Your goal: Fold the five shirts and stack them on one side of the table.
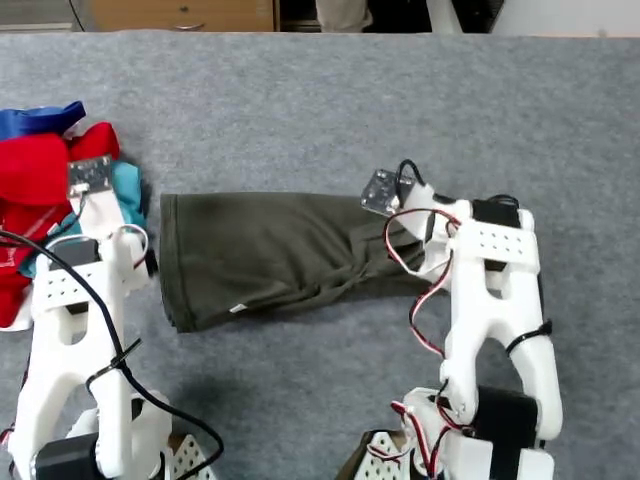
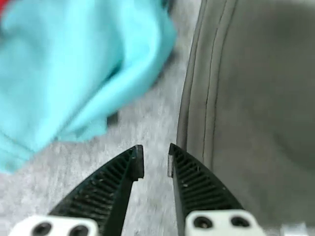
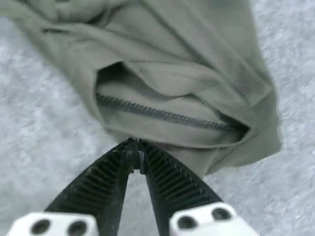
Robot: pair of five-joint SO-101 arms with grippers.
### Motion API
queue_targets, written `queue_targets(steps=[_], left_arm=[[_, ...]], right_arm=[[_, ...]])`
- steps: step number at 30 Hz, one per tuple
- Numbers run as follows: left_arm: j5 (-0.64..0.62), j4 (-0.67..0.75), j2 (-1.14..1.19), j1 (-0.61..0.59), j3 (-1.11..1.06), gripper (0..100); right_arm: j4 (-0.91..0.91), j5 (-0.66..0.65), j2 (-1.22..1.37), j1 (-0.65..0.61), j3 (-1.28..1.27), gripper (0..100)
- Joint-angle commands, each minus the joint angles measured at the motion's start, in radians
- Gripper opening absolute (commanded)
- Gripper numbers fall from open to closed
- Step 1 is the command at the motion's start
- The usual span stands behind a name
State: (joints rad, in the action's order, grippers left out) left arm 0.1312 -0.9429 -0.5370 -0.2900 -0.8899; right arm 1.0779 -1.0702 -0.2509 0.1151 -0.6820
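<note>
spanning the middle of the grey felt table (image 1: pixel 300 100) in the high view, the olive shirt (image 1: pixel 270 255) lay partly folded, with its long axis running from one arm to the other. its straight hem end faced the left arm (image 1: pixel 75 300). its bunched, creased end lay under the right arm (image 1: pixel 490 280). a loose pile (image 1: pixel 40 180) of red, blue and teal garments sat at the table edge by the left arm, near the hem but apart from it.

in the left wrist view, the left gripper (image 2: pixel 155 162) hung over bare table, in the strip between the teal cloth (image 2: pixel 74 64) and the shirt's hem. its ribbed black fingers stood a narrow gap apart and held nothing. the hem, a straight edge with two rows of stitching, lay just beside one fingertip.

in the right wrist view, the right gripper (image 3: pixel 138 155) was closed tip to tip at the edge of the bunched end, against a layered fold showing a line of seam stitching. whether a thin edge of cloth was pinched could not be determined.

the right gripper appeared nearer to a grasp. the left needed a short sideways shift onto the hem. the fabric looked soft and limp, so it would likely sag when lifted and drag on the felt.
</note>
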Motion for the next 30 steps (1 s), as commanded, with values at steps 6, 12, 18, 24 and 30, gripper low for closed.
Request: queue_targets(steps=[6,12,18,24,30], left_arm=[[-0.081,0.150,-0.021,0.069,0.046,10],[-0.160,0.313,0.005,0.146,0.025,10],[-0.160,0.408,0.139,0.166,0.012,10],[-0.161,0.488,0.269,0.161,0.015,10],[-0.161,0.486,0.269,0.160,0.018,10]], right_arm=[[-0.262,0.123,0.298,0.002,0.209,0.5],[-0.227,0.275,0.493,-0.090,0.458,0.5],[-0.051,0.302,0.486,-0.159,0.559,0.5],[0.017,0.292,0.467,-0.157,0.562,0.5],[-0.123,0.319,0.613,-0.194,0.532,0.5]])
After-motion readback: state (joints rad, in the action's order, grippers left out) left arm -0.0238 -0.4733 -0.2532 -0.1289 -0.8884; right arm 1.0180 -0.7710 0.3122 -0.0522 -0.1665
